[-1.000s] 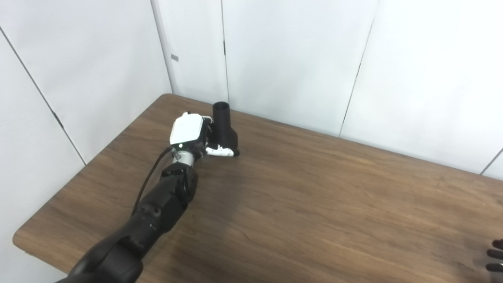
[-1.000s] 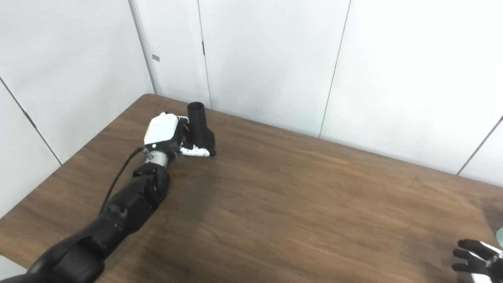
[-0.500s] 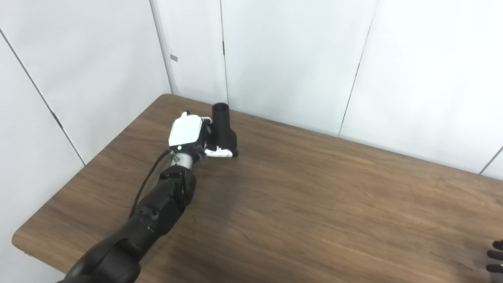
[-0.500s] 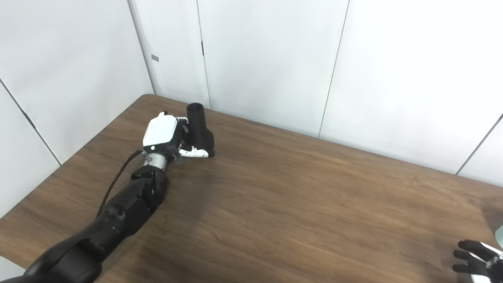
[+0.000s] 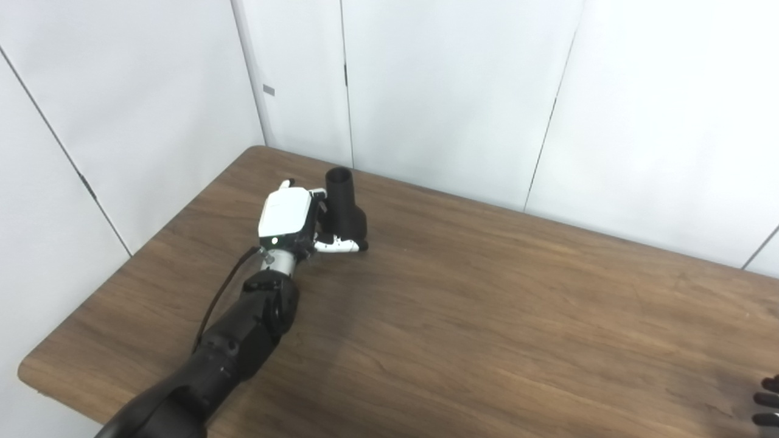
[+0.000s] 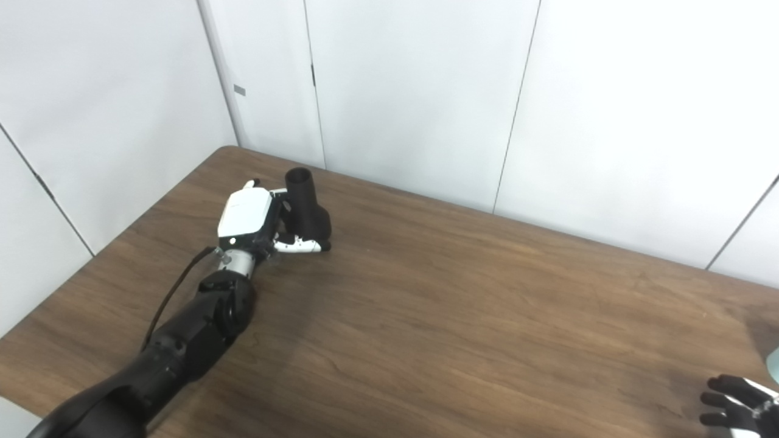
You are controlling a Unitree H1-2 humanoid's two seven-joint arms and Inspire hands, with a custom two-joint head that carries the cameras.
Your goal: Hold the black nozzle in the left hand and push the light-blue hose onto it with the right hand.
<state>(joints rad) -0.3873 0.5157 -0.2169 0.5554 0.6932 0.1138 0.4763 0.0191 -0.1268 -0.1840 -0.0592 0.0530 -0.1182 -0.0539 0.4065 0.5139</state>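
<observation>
Presently, at the far left of the desk (image 5: pixel 487 316), the left arm reaches from the bottom left corner up toward the back edge. The left hand (image 5: pixel 291 214), white-backed, is set against the black nozzle (image 5: pixel 344 204). Its fingers (image 6: pixel 251 183) pass behind the nozzle's left side, and its white thumb (image 5: pixel 339 246) lies across the front of the nozzle's wide base, touching it. The hand is thus clamped on the nozzle's lower body. The nozzle stands nearly upright, tilted slightly, open round mouth upward, narrow neck above a broader base. Whether the base rests on the desk or is just clear of it cannot be told. The nozzle stands near the desk's back left corner, close to the white wall panels (image 5: pixel 450 91).

The middle of the dark wood-grain desk carries nothing visible.

At the far right, the right hand (image 6: pixel 735 404) shows only in part at the bottom right corner, low over the desk's near edge. Its dark fingers (image 6: pixel 721 384) are spread apart and hold nothing. A pale blue sliver (image 6: pixel 773 361) shows at the right edge just above this hand; what it is cannot be told. The right hand is well apart from the nozzle.
</observation>
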